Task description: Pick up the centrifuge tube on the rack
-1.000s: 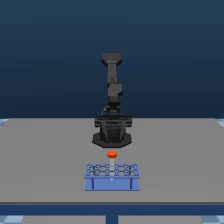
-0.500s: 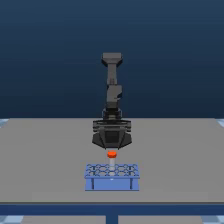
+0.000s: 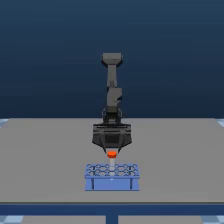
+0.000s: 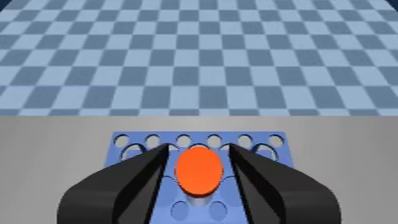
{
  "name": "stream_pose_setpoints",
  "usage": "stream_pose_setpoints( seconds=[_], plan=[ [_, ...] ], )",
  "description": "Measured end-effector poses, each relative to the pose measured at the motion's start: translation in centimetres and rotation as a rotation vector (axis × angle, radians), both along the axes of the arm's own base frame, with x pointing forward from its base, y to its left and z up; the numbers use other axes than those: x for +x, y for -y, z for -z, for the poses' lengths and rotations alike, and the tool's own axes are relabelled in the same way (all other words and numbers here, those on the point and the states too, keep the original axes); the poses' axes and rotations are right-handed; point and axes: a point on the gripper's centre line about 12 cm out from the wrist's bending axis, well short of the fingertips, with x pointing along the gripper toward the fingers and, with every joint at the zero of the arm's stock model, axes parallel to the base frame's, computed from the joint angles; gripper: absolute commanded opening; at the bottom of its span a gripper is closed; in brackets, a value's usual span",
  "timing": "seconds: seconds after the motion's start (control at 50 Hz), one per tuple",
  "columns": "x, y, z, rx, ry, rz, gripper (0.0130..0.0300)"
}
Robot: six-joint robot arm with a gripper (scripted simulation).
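Observation:
The light-blue rack (image 3: 111, 177) stands on the grey table near its front edge, with dark posts on its front face. The centrifuge tube's orange-red cap (image 3: 112, 154) shows just above the rack's top, right under the black gripper (image 3: 112, 149). In the wrist view the cap (image 4: 198, 169) sits in the gap between the two dark fingers (image 4: 142, 175), which stand just clear of both its sides above the rack's holes (image 4: 133, 150). The gripper is open around the centrifuge tube. The tube's pale body is visible beneath the cap.
The grey table (image 3: 45, 150) spreads wide on both sides of the rack. The arm's dark column (image 3: 112, 85) rises behind the gripper. A blue checkered floor (image 4: 195, 55) lies beyond the table edge in the wrist view.
The gripper has sunk slightly toward the rack, so its fingertips now reach the orange-red cap. Neither the cap nor the rack has visibly shifted.

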Motion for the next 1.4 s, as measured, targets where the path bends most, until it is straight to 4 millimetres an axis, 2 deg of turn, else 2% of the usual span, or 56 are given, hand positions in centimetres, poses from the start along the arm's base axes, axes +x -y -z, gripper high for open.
stream_pose_setpoints(
  seconds=[0.3, 0.62, 0.64, 1.2, 1.4],
  plan=[
    [-0.1, 0.0, 1.9, 0.000, -0.009, 0.000, 0.0300],
    [0.0, 0.0, 2.2, 0.000, 0.007, 0.000, 0.0300],
    [0.0, 0.0, 2.2, 0.000, 0.008, 0.000, 0.0130],
    [0.0, 0.0, 2.1, 0.000, 0.011, 0.000, 0.0130],
    [0.1, 0.0, 1.5, 0.000, 0.018, 0.000, 0.0130]
  ],
)
